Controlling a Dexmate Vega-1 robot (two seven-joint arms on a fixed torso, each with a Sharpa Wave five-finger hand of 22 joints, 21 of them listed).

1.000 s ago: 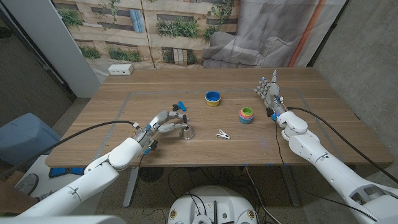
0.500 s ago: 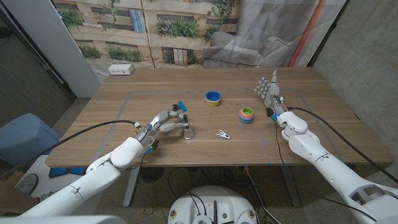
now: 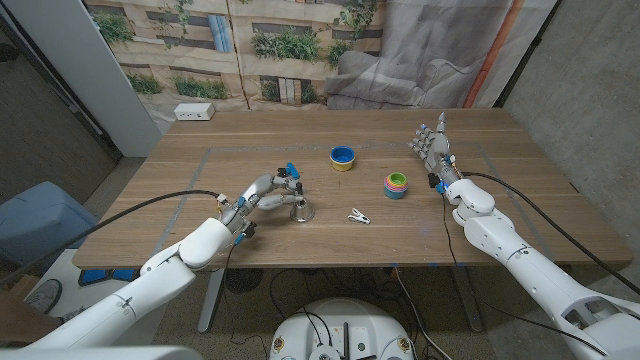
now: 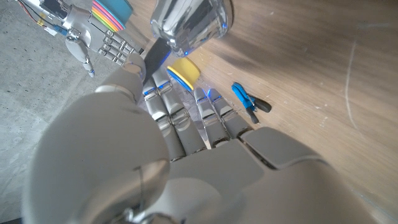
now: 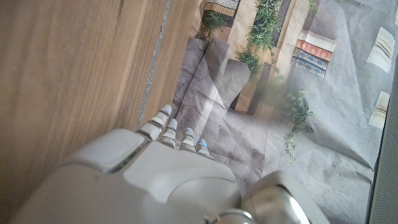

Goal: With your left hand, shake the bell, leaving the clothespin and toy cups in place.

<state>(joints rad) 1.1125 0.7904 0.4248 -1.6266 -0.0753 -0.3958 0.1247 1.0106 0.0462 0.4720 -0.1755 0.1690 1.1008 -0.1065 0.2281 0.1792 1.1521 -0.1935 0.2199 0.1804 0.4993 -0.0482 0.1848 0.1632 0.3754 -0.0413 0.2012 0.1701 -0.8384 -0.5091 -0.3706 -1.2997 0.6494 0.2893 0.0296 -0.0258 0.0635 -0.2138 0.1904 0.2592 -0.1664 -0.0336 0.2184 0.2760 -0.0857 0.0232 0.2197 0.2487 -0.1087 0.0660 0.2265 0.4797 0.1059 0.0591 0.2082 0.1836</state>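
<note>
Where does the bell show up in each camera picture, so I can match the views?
Head view: the bell sits left of the table's middle, at the left hand.
Left wrist view: its shiny body is past the fingers.
Right wrist view: not in it.
Shared landmark: the toy cups.

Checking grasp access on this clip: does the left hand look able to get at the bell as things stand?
Probably yes. The left hand is already at the bell, fingers around its handle; the clothespin and toy cups lie off to its right, clear of it.
</note>
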